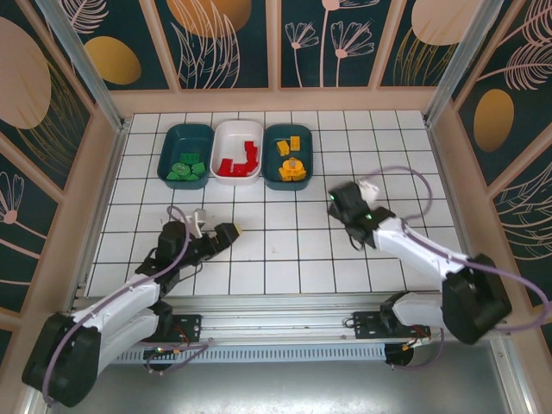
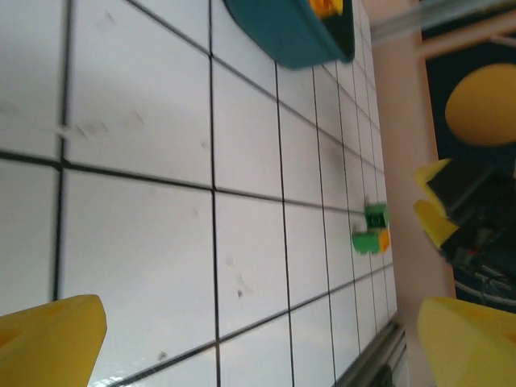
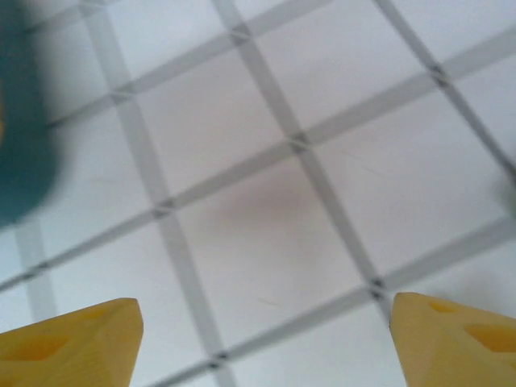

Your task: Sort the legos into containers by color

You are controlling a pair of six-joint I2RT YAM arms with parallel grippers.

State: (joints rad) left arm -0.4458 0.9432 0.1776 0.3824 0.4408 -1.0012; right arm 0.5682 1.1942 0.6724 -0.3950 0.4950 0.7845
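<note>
White tub in the middle of a row of three, at the far side of the tiled desk. Red legos inside it. Just beside it on the left, the left teal tub, holding green legos. Just beside it on the right, the right teal tub, holding yellow-orange legos.

Left end effector on the near side of the white tub and a little to its left, low over the tiles. Yellow fingers spread wide, pinching nothing. White tiles with dark lines between it and the white tub.

Right end effector also nearer than the white tub, but well off to its right, past the right teal tub. Fingers spread wide here too, with just tile between them.

A pale cable looping up over the right arm. Dark panels with painted leaves and round shapes behind the white tub and along both sides. A metal rail along the near edge of the desk.
</note>
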